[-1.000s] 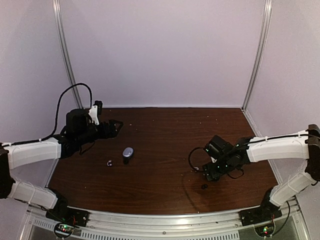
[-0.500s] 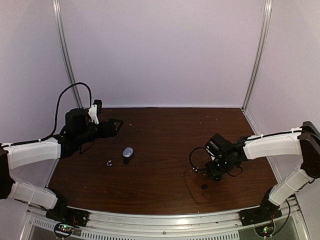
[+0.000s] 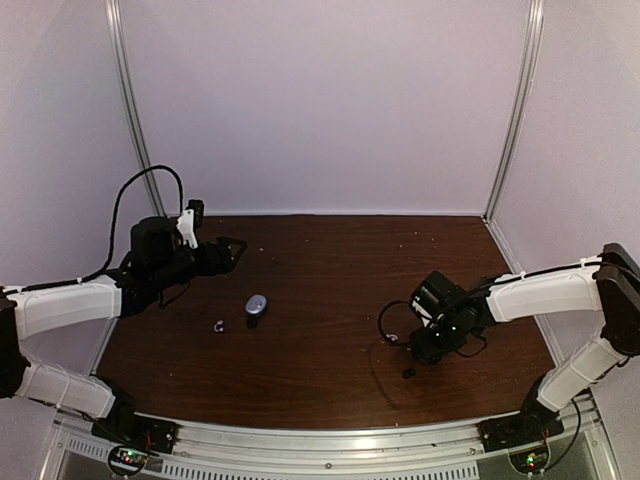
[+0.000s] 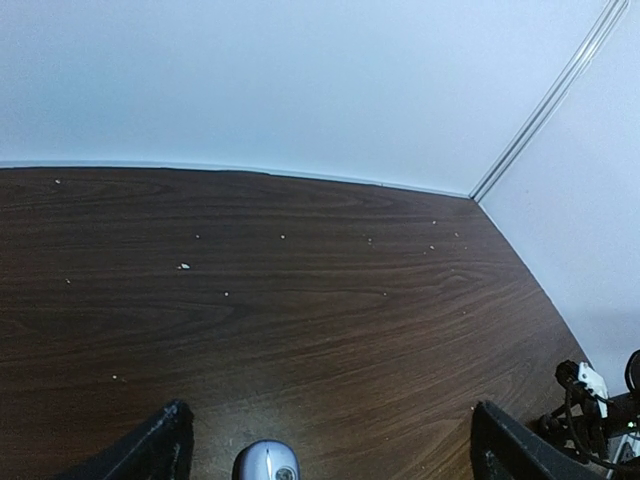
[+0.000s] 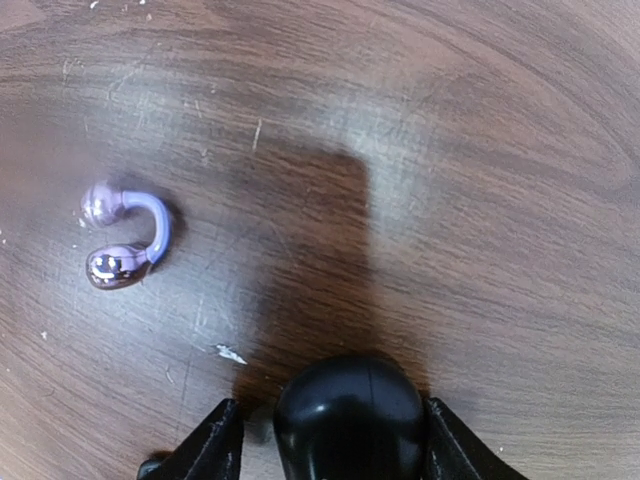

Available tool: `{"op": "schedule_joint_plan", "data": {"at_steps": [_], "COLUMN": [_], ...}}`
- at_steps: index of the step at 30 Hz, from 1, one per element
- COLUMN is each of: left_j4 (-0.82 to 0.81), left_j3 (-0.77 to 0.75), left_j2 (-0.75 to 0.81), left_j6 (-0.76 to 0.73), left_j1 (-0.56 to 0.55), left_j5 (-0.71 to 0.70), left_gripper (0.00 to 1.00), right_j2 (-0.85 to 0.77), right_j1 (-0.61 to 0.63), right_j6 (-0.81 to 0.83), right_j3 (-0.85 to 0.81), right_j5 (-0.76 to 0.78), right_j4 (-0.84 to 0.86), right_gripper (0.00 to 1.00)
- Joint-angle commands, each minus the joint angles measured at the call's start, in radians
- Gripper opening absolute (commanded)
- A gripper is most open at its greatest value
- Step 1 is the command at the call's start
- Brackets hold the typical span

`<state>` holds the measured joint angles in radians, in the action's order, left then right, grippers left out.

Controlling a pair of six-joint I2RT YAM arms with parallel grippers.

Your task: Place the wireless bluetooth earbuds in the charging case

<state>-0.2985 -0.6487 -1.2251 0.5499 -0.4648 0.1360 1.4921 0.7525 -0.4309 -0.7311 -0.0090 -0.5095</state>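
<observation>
One earbud (image 5: 125,240) is lying on the worktop (image 5: 480,150), left side of the right wrist view: glossy pale purple, two blobs joined by a curved band. Right fingers (image 5: 212,447) are flanking a black round thing (image 5: 350,415), can't tell if they're gripping. Left fingers (image 4: 165,445) are gaping wide, with the grey-blue charging case (image 4: 266,464) sitting bottom centre there.

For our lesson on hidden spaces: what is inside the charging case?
Nothing inside shows: only the charging case's grey-blue shell is visible, its interior hidden. One earbud lies on the table beside it; a second earbud lies near the right gripper.
</observation>
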Motion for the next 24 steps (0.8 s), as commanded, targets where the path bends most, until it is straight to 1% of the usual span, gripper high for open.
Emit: {"op": "schedule_joint_plan", "data": {"at_steps": [1, 10, 13, 18, 21, 24], "left_j4": [-0.060, -0.052, -0.048, -0.073, -0.036, -0.015], "left_j3": [0.000, -0.008, -0.009, 0.016, 0.000, -0.017], "left_j2": [-0.009, -0.028, -0.031, 0.004, 0.015, 0.010], "left_j6": [0.007, 0.015, 0.018, 0.020, 0.008, 0.011], "left_j1": [-0.005, -0.005, -0.005, -0.005, -0.005, -0.005], "left_j5": [0.018, 0.025, 0.034, 0.036, 0.056, 0.130], "left_gripper": [0.98, 0.98, 0.97, 0.98, 0.98, 0.98], "right_j2": [-0.013, 0.024, 0.013, 0.002, 0.000, -0.020], "right_j1": [0.005, 0.028, 0.028, 0.028, 0.041, 0.109], "right_j6": [-0.044, -0.040, -0.011, 0.119, 0.218, 0.329], "right_j3": [0.016, 0.006, -0.033, -0.195, -0.279, -0.343], "right_j5": [-0.005, 0.004, 0.065, 0.118, 0.109, 0.094], "right_j4": [-0.010, -0.021, -0.041, -0.048, -0.044, -0.020], "right_gripper": [0.57, 0.41, 0.37, 0.26, 0.24, 0.23]}}
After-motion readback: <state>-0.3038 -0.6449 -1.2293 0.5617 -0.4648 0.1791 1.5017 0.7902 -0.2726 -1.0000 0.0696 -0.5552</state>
